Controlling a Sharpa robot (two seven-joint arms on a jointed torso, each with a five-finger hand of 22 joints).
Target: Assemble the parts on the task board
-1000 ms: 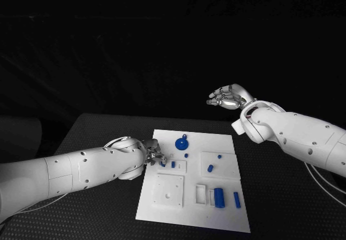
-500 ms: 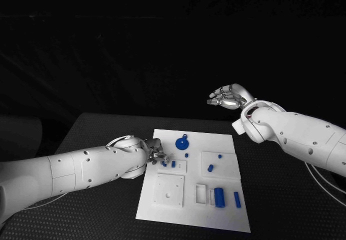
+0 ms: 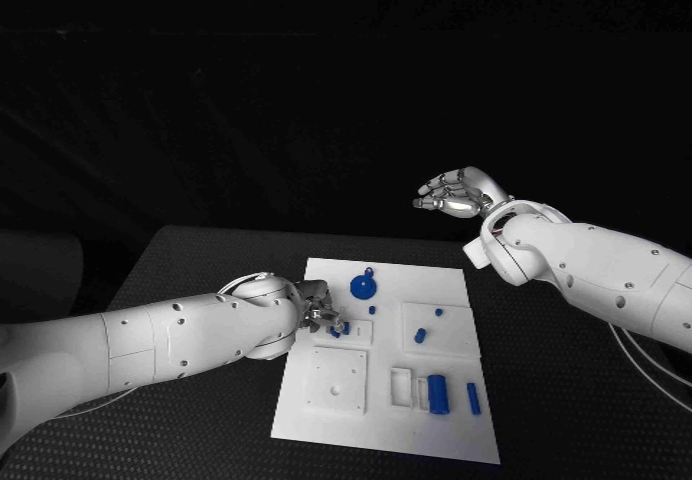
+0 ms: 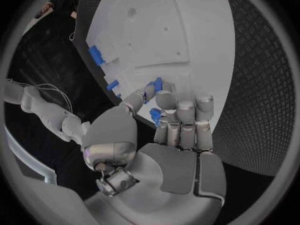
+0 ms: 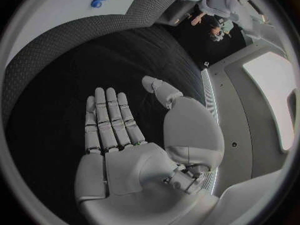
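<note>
The white task board (image 3: 335,412) lies in the middle of the table. My left hand (image 3: 317,315) rests over its left part, fingers curled. In the left wrist view the left hand (image 4: 178,135) pinches a small blue part (image 4: 156,84) between thumb and a finger, just over the board (image 4: 187,30); a second small blue part (image 4: 154,116) sits under the fingers. A round blue part (image 3: 364,288) lies at the board's far end, with a blue block (image 3: 438,392) and a blue bar (image 3: 475,399) at the near right. My right hand (image 3: 454,193) hangs high beyond the board, and its own view shows this hand (image 5: 125,150) flat and holding nothing.
Small blue pegs (image 3: 421,336) stand on the board's right half, and another peg (image 3: 372,311) stands near the middle. A raised square plate (image 3: 340,379) with holes takes up the near left of the board. Black ribbed table (image 3: 202,260) surrounds the board.
My left hand has slid a little to the right over the board, onto the small blue parts. The right hand has stayed where it was.
</note>
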